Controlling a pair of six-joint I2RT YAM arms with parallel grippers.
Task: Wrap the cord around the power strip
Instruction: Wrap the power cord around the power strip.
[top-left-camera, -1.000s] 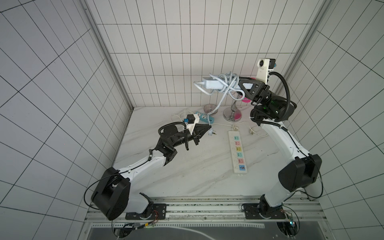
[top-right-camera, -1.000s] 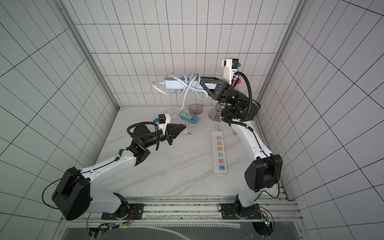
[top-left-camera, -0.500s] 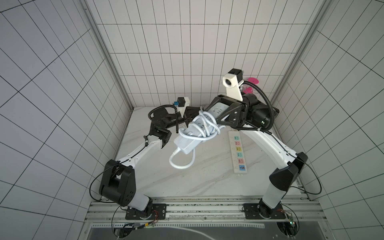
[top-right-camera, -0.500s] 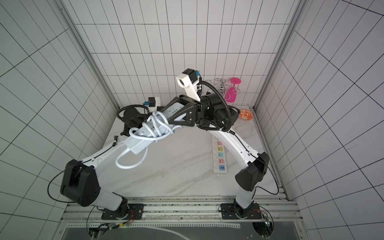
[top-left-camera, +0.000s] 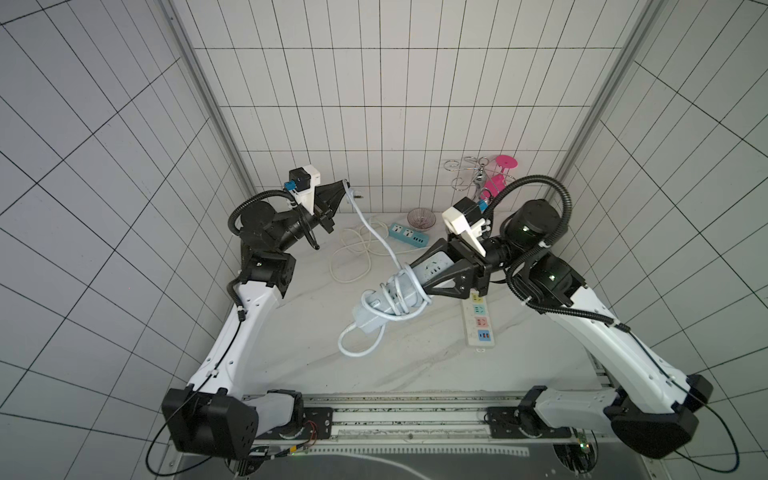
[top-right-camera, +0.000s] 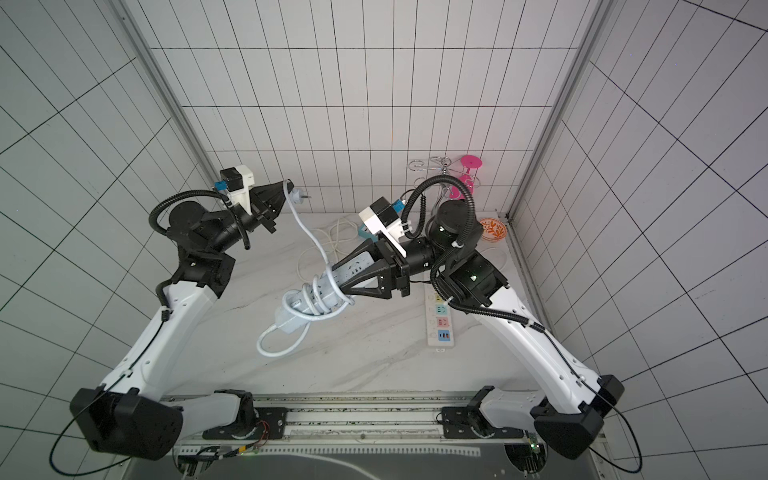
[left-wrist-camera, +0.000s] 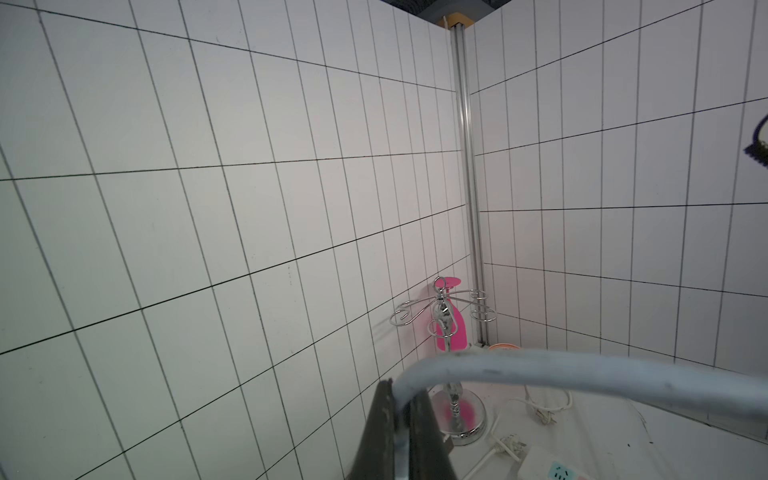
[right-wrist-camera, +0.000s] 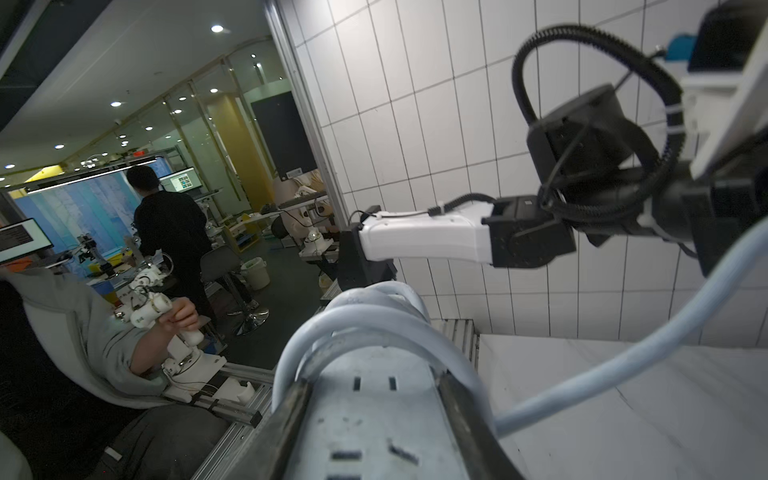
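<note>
Several turns bind the power strip (top-left-camera: 368, 320), swung down over the desk (top-left-camera: 415, 365) in the right end effector's (top-left-camera: 419, 281) pinch; we find the left end effector (top-left-camera: 345, 185) newly raised, pinching the cord (left-wrist-camera: 582, 370) taut for more.

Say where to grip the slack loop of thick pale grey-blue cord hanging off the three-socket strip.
Probably the cord's bottom bend, approached from the robot's left: it hangs clear past the power strip's free end; the right gripper covers the other end.
</note>
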